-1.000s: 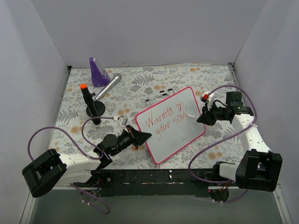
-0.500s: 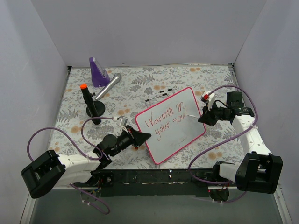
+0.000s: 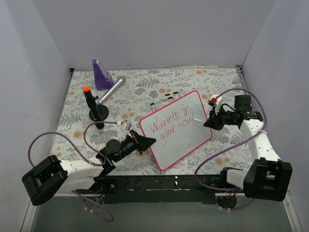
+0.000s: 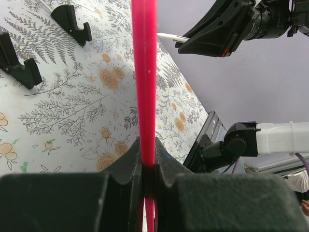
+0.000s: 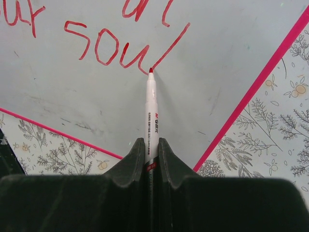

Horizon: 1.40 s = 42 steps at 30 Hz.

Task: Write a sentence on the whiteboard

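The whiteboard, pink-framed, lies tilted near the table's middle. The sentence on it is red handwriting in two lines, "Warmth in your soul". My left gripper is shut on the board's pink frame midway along its left edge. A white marker with a red tip is clamped in my shut right gripper. In the right wrist view its tip sits at the foot of the last stroke of "soul". From above, my right gripper is at the board's right edge.
A purple wedge-shaped object, a silver cylinder and a thick black tube with an orange top by a round black base stand at the back left. Thin black clips lie behind the board. Grey walls close in three sides.
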Available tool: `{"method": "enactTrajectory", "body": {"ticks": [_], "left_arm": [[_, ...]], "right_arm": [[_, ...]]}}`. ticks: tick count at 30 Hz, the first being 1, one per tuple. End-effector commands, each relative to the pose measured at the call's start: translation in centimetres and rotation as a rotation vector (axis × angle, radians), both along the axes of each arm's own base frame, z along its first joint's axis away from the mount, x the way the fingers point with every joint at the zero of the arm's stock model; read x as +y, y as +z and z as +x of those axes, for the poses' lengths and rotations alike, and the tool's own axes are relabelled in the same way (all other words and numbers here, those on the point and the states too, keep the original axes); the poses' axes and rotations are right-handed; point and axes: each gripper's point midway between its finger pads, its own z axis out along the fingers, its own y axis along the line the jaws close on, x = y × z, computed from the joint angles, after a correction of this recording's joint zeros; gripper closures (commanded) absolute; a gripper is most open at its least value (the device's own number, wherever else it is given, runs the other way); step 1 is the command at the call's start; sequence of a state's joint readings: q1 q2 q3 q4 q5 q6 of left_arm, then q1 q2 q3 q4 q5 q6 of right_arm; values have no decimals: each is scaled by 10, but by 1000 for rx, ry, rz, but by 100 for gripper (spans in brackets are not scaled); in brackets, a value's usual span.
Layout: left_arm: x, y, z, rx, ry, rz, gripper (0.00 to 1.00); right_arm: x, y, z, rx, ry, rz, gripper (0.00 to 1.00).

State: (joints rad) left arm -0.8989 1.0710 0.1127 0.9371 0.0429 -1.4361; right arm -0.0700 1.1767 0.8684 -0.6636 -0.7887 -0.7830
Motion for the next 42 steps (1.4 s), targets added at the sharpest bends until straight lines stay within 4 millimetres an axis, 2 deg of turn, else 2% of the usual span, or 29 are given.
{"method": "enactTrajectory", "body": {"ticks": [1, 26, 42], "left_arm": [[-3, 26, -2, -77, -22, -63, 100], [-7, 29, -2, -87, -39, -60, 100], [-7, 30, -1, -87, -35, -60, 100]], "right_arm": [[3, 8, 7, -20, 7, 25, 99], [2, -8, 5, 19, 0, 21, 99], [-1, -19, -5, 47, 3, -8, 99]]}}
